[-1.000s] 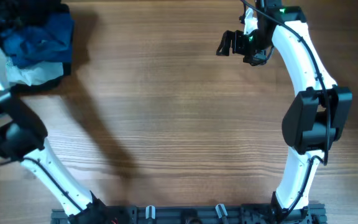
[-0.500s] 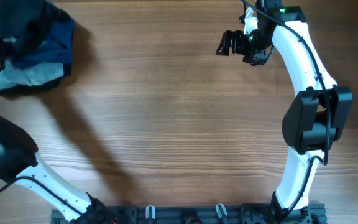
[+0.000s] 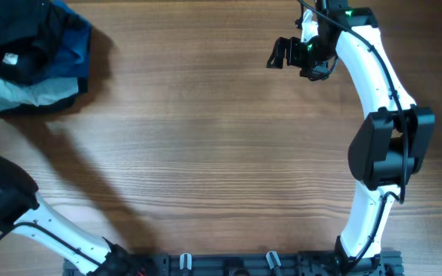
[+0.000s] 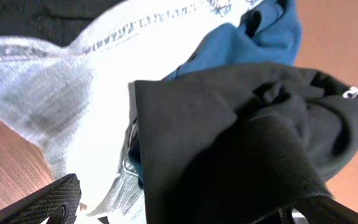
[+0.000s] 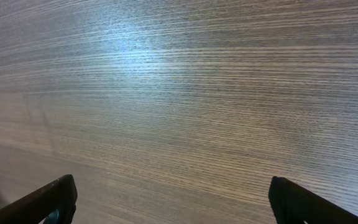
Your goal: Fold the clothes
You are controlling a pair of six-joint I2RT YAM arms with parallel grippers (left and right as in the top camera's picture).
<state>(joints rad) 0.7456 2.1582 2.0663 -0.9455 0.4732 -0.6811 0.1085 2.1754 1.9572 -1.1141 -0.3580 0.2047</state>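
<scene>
Black shirt lies bunched on the garment pile. Left claw is released over it, and right claw is released above the surface. Advice: pinch only black fabric and drag it clear.

The crumpled black soft-fabric garment is bunched so that its sleeves and outline cannot be made out, and the overhead view's top edge cuts it off. Beneath it, much of the bright blue garment and the pale blue-white garment is covered. The small white tag on it and its white printed logo are too small to read. Below it in the left wrist view, the left arm's fingers show only as dark tips cut by the bottom edge.
</scene>
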